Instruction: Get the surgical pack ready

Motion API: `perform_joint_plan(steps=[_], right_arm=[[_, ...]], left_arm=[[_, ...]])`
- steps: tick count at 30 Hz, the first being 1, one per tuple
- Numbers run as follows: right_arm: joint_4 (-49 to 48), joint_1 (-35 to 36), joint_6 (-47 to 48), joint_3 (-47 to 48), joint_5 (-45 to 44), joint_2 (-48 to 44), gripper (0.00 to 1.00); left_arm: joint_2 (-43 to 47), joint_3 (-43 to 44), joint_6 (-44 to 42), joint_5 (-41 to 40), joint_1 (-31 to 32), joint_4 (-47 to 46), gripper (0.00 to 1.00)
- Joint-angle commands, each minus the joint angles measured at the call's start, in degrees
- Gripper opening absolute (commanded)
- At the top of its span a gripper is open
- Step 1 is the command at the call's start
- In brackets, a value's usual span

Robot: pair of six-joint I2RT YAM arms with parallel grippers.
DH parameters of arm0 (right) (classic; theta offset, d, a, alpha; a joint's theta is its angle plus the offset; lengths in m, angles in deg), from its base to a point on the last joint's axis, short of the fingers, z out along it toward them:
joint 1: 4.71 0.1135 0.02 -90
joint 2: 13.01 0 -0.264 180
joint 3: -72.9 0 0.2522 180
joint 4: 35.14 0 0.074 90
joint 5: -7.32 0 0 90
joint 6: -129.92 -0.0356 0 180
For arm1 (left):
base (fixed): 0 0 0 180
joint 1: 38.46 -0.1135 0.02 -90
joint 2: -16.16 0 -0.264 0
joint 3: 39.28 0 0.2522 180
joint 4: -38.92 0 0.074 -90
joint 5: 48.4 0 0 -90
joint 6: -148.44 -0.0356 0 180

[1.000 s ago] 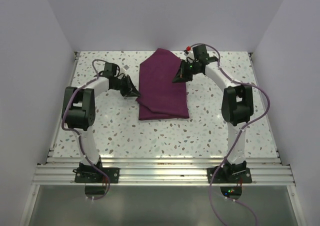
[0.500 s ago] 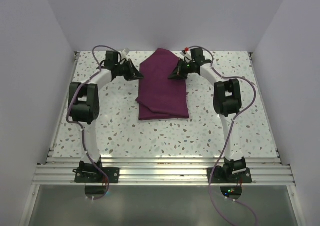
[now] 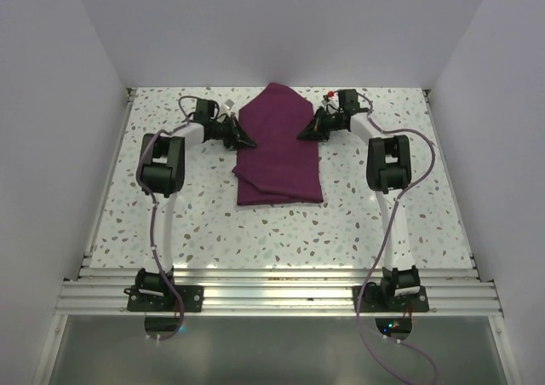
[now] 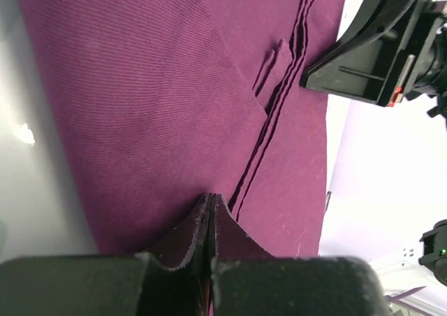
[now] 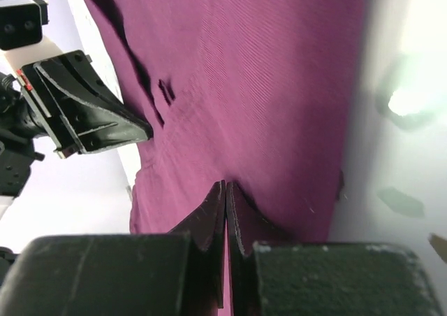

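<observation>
The dark purple cloth (image 3: 278, 151) lies folded flat in the middle of the table. My left gripper (image 3: 243, 139) is shut, its tip against the cloth's left edge; in the left wrist view its closed fingertips (image 4: 209, 203) rest on the cloth (image 4: 160, 99) beside dark fold lines. My right gripper (image 3: 304, 134) is shut, its tip on the cloth's right edge; in the right wrist view its tips (image 5: 225, 189) touch the cloth (image 5: 265, 78). No fold is visibly lifted at either tip. Each wrist view shows the other gripper across the cloth. Tray, gauze, scissors and forceps are out of view.
The speckled table (image 3: 196, 215) is walled in by white panels at the left, right and back. A metal rail (image 3: 272, 293) carries both arm bases at the near edge. A small red piece (image 3: 330, 91) shows behind the right wrist.
My left gripper swung from beside the cloth's lower left up to the back, then in to the cloth's left edge. The right arm's elbow drew in while its tip stayed at the right edge.
</observation>
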Motion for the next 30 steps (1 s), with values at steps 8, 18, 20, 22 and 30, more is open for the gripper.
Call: perform_joint_plan(steps=[8,18,20,22,30], right_arm=[[6.0,0.6,4.5,-2.7,-1.2,-11.3,0.00],[-0.3,0.7,4.4,-27.2,0.3,-29.9,0.00],[0.4,0.7,5.5,-25.2,1.0,-27.0,0.01],[0.9,0.7,5.8,-20.8,3.2,-22.0,0.00],[-2.8,-0.5,4.6,-18.0,3.8,-12.2,0.00]], left_arm=[[9.4,0.4,-4.8,-3.2,0.4,5.6,0.00],[19.5,-11.3,-1.9,-1.3,5.1,-2.8,0.00],[17.1,-9.8,-0.7,-0.2,5.0,-3.3,0.00],[13.4,-6.1,0.5,0.9,5.0,-4.3,0.00],[5.2,-4.0,0.4,-0.2,3.7,-3.7,0.00]])
